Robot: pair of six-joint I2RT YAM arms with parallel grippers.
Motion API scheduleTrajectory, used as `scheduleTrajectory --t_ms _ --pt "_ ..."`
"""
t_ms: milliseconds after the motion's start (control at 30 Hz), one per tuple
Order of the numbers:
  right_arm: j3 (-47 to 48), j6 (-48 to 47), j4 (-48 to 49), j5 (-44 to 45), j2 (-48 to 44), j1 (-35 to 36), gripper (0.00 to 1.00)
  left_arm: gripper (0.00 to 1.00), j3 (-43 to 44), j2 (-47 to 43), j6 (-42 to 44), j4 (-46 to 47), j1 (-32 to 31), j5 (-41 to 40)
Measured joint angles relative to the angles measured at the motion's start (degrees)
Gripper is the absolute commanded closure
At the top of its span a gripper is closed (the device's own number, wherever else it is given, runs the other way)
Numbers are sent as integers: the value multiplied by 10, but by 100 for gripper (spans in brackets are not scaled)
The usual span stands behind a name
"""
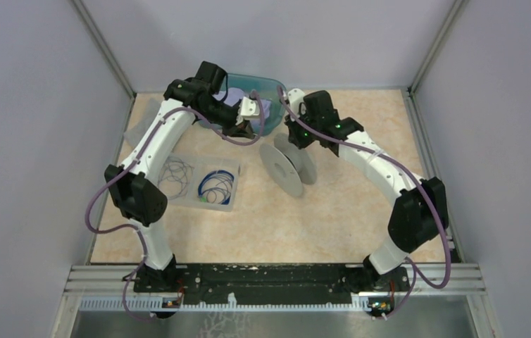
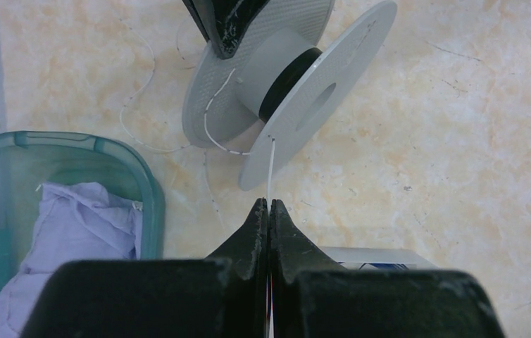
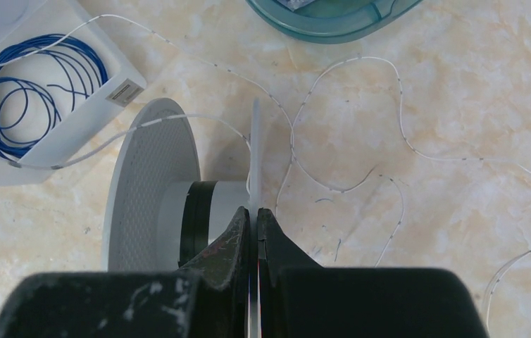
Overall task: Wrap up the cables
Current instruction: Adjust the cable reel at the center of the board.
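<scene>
A grey spool [image 1: 282, 169] stands on its rims on the table's middle. My left gripper [image 2: 269, 204] is shut on the whitish cable [image 2: 271, 169], which runs taut from its fingertips up to the spool's near flange [image 2: 319, 91]. More of that cable lies in loose loops on the table [image 3: 399, 105]. My right gripper [image 3: 255, 211] is shut on the thin edge of the spool's flange [image 3: 254, 148]. Blue cables [image 3: 37, 91] sit coiled in a white tray [image 3: 79, 130]. From above, the left gripper [image 1: 243, 130] and right gripper [image 1: 296, 141] flank the spool's far side.
A teal bin [image 1: 266, 91] holding purple cloth [image 2: 72, 218] stands at the back, just behind both grippers. The tray [image 1: 199, 203] with blue coils [image 1: 217, 184] and a thin dark coil [image 1: 176, 174] lies left of the spool. Grey walls enclose the table.
</scene>
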Motion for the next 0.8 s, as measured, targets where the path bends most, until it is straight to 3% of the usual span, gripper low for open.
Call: scheduleTrajectory --t_ms 200,400,500,600,800 --pt "29 -9 -29 -2 17 0 80 100 1 14 12 -23 0 -1" --pt "49 -26 -64 -9 19 -9 42 100 1 14 11 -19 0 7" --pt "49 -37 -93 -14 13 -27 39 100 1 14 4 -10 0 12" --pt "17 -47 -109 -23 -16 -44 51 100 1 14 -4 1 0 20" --pt "-96 -57 -118 -43 -126 -47 99 99 1 14 -27 20 -2 50"
